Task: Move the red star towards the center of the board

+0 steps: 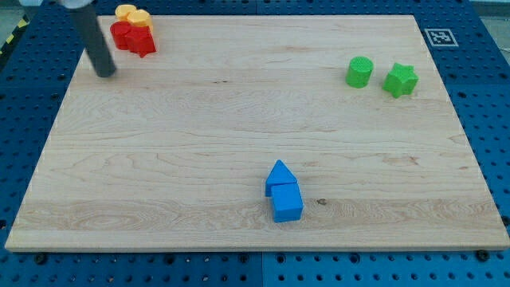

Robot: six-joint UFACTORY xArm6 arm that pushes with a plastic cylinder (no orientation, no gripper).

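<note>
The red star [142, 40] lies near the board's top left corner. A second red block [121, 34] touches its left side, shape unclear. A yellow block [132, 15] sits just above both, touching them. My tip [106, 72] rests on the wooden board [239, 119] a little to the lower left of the red cluster, apart from it. The dark rod rises from the tip toward the view's top left.
A green cylinder [359, 72] and a green star [400, 80] sit side by side at the upper right. A blue triangle [280, 174] and a blue cube [287, 202] touch each other near the bottom centre. A marker tag [439, 37] is at the top right corner.
</note>
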